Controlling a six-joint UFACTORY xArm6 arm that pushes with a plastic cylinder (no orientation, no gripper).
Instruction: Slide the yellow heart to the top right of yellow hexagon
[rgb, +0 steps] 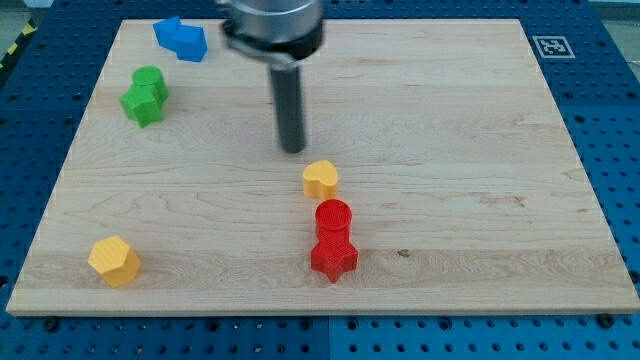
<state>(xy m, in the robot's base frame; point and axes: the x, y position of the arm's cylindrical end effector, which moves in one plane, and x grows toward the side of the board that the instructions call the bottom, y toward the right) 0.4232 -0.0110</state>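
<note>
The yellow heart (321, 179) lies near the middle of the wooden board (450, 120). The yellow hexagon (114, 261) lies at the board's bottom left corner, far to the left of and below the heart. My tip (293, 150) stands just above and to the left of the heart, a small gap away from it, not touching.
A red cylinder (333, 216) and a red star (333, 257) sit together just below the heart. A green cylinder (150, 82) and a green star (142, 105) are at the upper left. Two blue blocks (181, 38) sit at the top left edge.
</note>
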